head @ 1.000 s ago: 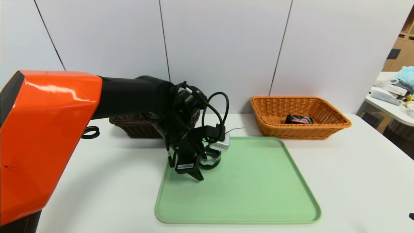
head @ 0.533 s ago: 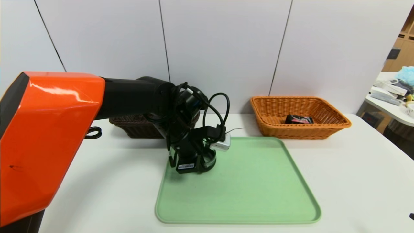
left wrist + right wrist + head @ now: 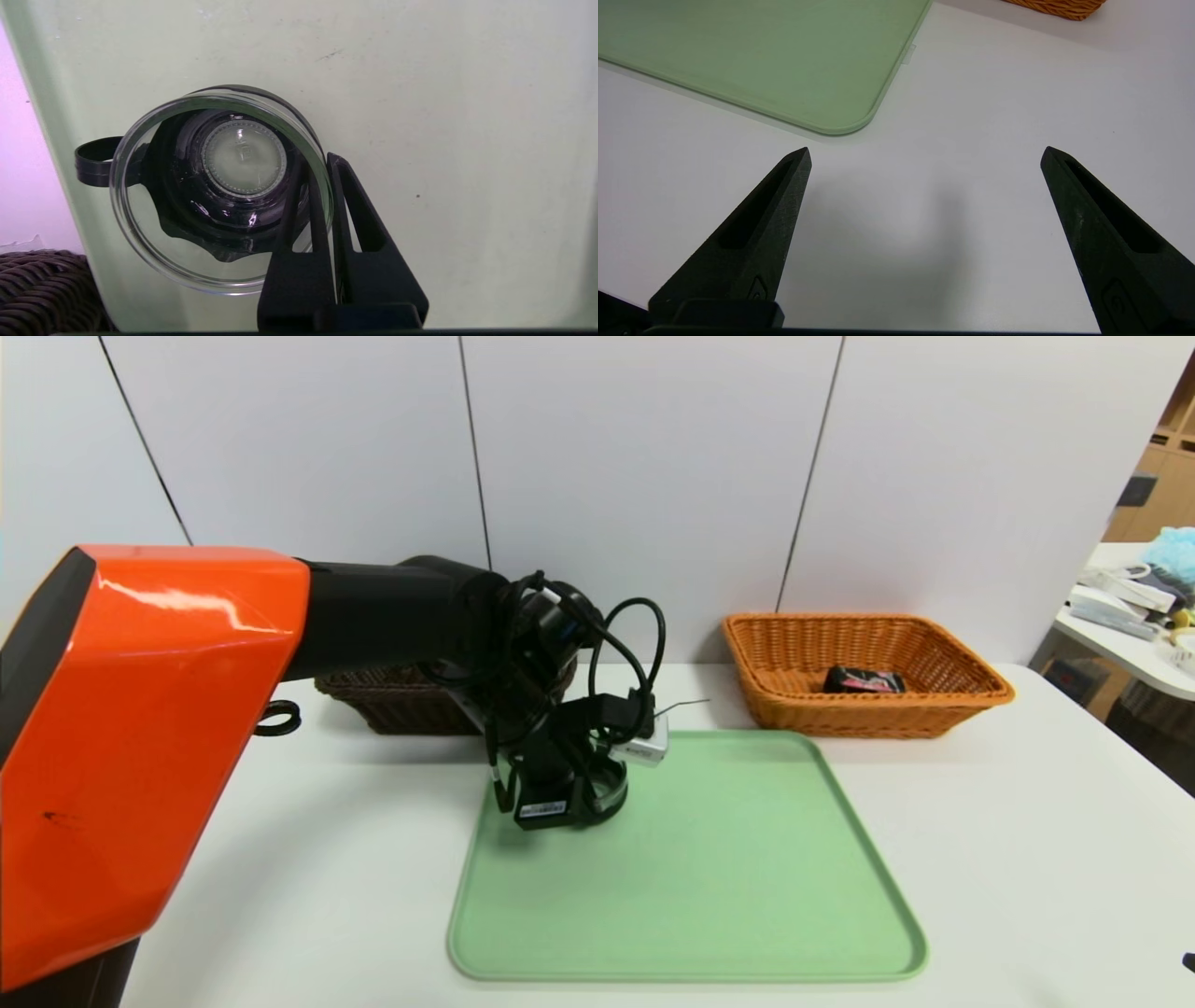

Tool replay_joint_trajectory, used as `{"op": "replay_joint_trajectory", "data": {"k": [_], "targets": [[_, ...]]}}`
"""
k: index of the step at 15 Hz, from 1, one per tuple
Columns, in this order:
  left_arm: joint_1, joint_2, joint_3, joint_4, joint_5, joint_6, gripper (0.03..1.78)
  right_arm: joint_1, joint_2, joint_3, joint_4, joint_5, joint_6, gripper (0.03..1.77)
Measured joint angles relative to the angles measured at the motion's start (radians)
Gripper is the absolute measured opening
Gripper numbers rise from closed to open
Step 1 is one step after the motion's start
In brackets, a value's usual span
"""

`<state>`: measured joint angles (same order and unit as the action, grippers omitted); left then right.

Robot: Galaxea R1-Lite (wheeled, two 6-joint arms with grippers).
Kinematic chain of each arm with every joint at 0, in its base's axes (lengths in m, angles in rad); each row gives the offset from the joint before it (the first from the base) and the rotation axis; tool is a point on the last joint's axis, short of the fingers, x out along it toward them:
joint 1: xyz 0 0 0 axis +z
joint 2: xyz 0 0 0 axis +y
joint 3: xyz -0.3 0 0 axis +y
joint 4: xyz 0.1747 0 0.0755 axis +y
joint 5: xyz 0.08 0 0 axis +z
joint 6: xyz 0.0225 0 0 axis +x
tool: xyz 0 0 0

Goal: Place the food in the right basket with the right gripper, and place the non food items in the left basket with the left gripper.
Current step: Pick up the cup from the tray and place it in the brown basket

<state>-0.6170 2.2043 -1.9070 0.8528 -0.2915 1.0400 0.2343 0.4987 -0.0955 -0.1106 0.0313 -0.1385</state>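
An orange-red shell on the left arm [image 3: 168, 728] — black joints, looping black cables, a silver box.

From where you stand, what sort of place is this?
Probably a workshop or lab test area: a white table against plain panels, a green tray, and a cluttered side table beyond.

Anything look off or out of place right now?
Nothing looks wrong: the glass cup stands upright on the green tray, its wall pinched by the left gripper, and the packet sits in the orange basket.
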Motion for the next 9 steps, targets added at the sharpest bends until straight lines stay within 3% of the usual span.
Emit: {"op": "replay_joint_trajectory", "data": {"k": [4, 9], "targets": [[0.0, -0.014, -0.002, -0.081, -0.001, -0.013, 0.1, 0.0, 0.002, -0.002, 0.001, 0.002, 0.0, 1.7], [0.005, -0.043, -0.014, -0.206, -0.005, -0.097, 0.1, 0.001, 0.01, -0.005, 0.001, 0.004, 0.0, 1.7]]}}
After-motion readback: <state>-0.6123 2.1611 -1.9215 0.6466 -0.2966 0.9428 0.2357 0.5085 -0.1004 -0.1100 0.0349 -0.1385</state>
